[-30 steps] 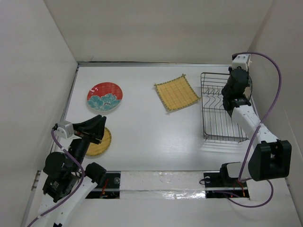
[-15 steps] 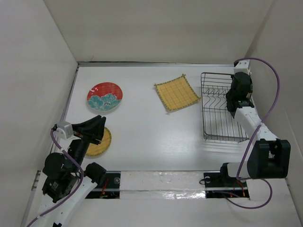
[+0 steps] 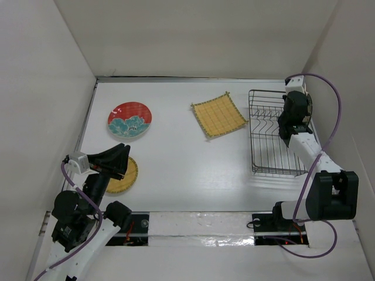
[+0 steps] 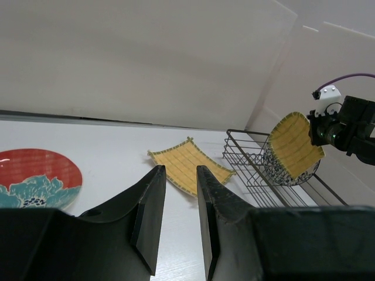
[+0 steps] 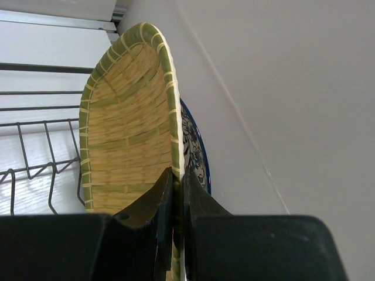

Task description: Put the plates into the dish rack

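Observation:
My right gripper (image 5: 177,172) is shut on the rim of the rounded-square bamboo plate (image 5: 126,129) and holds it upright over the dish rack (image 3: 268,140). The white plate with blue pattern (image 5: 193,146) stands in the rack right behind it. The left wrist view shows both plates (image 4: 295,145) at the rack's far end (image 4: 249,164). The red flowered plate (image 3: 129,120) lies flat at the left. The square bamboo plate (image 3: 218,115) lies flat beside the rack. The round bamboo plate (image 3: 124,175) lies under my left gripper (image 3: 119,161), which is open and empty.
White walls close in the table on the left, back and right. The rack stands close to the right wall. A black seam runs along the back wall's foot (image 4: 88,119). The arm bases sit at the near edge.
My right gripper has moved down a little with the bamboo plate in it. The left arm has barely moved.

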You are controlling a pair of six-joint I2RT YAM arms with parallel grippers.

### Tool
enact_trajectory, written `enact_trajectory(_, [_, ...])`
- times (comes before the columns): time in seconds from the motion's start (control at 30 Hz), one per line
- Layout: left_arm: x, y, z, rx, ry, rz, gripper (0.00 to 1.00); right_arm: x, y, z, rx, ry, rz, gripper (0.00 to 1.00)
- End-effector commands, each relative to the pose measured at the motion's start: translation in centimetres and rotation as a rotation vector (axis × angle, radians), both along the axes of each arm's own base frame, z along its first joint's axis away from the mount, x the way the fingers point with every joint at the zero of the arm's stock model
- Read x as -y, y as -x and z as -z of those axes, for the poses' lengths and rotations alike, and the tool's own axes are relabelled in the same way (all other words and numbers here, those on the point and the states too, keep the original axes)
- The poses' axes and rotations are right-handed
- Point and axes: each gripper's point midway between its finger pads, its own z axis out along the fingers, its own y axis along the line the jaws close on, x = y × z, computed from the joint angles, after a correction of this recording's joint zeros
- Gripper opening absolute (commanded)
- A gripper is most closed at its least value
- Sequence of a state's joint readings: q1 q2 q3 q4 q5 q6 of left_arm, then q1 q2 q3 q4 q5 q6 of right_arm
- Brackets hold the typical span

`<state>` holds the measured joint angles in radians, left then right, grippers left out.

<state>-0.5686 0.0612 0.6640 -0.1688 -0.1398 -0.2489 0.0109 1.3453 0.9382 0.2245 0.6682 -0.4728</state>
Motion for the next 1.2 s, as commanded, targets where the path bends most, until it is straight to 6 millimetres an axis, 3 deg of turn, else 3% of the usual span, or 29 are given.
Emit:
enact_trajectory(0.0, [-0.3,0.6,-1.2,0.040,0.037,0.005,0.25,0.0,-0.7,-2.3,0.058,0.055,0.000,0.00])
enact_trajectory(0.1, [-0.3,0.6,-1.3,0.042,0.037,0.005,0.25,-0.8,-1.1,-2.6,0.053,0.049,-0.044,0.00])
enact_trajectory(0.33, [-0.3,0.6,-1.2,0.040,0.037,0.005,0.25,-2.5,-2.0,-0.8,-0.025,0.108,-0.097,0.00])
enact_trajectory(0.6, [-0.3,0.6,-1.2,0.043,0.035,0.004,0.25,-1.6,-1.9,-2.9,-0.030,0.197,-0.032,0.00])
enact_trajectory(0.7, [-0.3,0.6,-1.2,0.040,0.034,0.004,0.25,-2.1,-2.1,-3.1,-0.035,0.199,-0.056,0.00])
enact_trajectory(1.17, [-0.4,0.7,-1.3,0.044,0.040,0.005,0.25,-2.3,-1.9,2.7,-0.090,0.105,-0.037,0.00])
